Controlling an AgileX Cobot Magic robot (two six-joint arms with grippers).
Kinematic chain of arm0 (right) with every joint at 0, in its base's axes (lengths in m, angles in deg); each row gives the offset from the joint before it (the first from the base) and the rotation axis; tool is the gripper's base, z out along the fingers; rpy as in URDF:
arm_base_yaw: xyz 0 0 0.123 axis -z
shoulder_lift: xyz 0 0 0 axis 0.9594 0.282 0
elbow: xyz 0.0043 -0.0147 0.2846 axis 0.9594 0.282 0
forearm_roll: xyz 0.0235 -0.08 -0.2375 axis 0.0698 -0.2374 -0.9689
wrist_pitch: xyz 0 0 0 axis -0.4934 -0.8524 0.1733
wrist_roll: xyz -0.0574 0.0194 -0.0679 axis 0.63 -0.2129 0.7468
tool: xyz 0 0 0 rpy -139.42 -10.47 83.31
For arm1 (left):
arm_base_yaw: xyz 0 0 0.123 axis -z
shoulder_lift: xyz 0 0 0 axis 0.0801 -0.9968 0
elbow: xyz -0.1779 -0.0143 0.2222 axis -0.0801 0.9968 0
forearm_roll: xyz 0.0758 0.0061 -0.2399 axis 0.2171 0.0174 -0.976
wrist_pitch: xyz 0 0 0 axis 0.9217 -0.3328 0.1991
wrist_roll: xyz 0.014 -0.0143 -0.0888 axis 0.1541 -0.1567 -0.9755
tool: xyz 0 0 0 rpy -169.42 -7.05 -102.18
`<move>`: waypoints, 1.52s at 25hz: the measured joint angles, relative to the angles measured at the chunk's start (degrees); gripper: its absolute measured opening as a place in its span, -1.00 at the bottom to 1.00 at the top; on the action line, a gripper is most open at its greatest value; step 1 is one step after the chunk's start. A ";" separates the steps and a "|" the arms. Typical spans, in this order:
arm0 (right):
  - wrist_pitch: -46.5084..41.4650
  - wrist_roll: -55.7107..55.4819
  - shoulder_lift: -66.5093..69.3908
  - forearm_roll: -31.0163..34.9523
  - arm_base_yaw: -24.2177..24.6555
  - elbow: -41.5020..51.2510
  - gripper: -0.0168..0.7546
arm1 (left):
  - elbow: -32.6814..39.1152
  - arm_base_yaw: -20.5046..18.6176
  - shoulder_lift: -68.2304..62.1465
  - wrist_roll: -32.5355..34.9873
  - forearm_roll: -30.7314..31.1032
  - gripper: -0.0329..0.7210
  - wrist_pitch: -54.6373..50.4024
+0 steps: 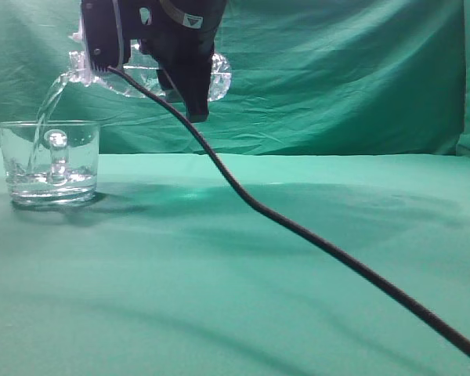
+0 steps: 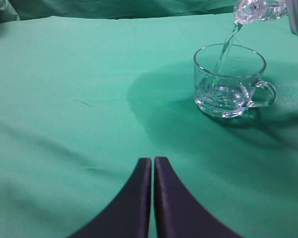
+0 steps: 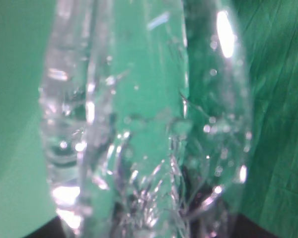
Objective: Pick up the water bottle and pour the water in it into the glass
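From my station, the glass (image 1: 49, 162) stood near the left edge of the green worktop (image 1: 282, 266), toward the back, its handle facing the exterior camera, with a shallow pool in its base. The water (image 1: 47, 110) fell in a thin stream into its left half, close to the rim there, so I judged that any further tilt or sideways drift could throw the stream over the wall and onto the cloth. Above it, the water bottle (image 1: 141, 74) lay almost level in the right gripper (image 1: 160, 47), neck to the left and over the glass; the right wrist view was filled by the clear plastic, and the fingers seemed clamped around the body (I couldn't make out the pads themselves). A soft bottle squeezed this way could slip or buckle, I thought. The black cable (image 1: 298, 231) trailed toward the front right corner, and a snag might jerk the pour. The left gripper (image 2: 153, 193) waited with fingers pressed together, holding nothing.
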 joint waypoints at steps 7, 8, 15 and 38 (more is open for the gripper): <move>0.97 -4.04 0.00 8.91 0.00 0.00 -0.20 | 0.00 0.00 0.00 0.00 0.00 -0.91 0.00; 2.03 -4.65 0.00 11.43 0.00 0.00 -0.20 | 0.00 0.00 0.00 0.00 0.00 -0.91 0.00; 4.91 -8.90 0.00 26.80 0.00 0.00 -0.20 | 0.00 0.00 0.00 0.00 0.00 -0.91 0.00; 53.51 -21.40 -29.04 49.42 30.55 38.28 -0.20 | 0.00 0.00 0.00 0.00 0.00 -0.91 0.00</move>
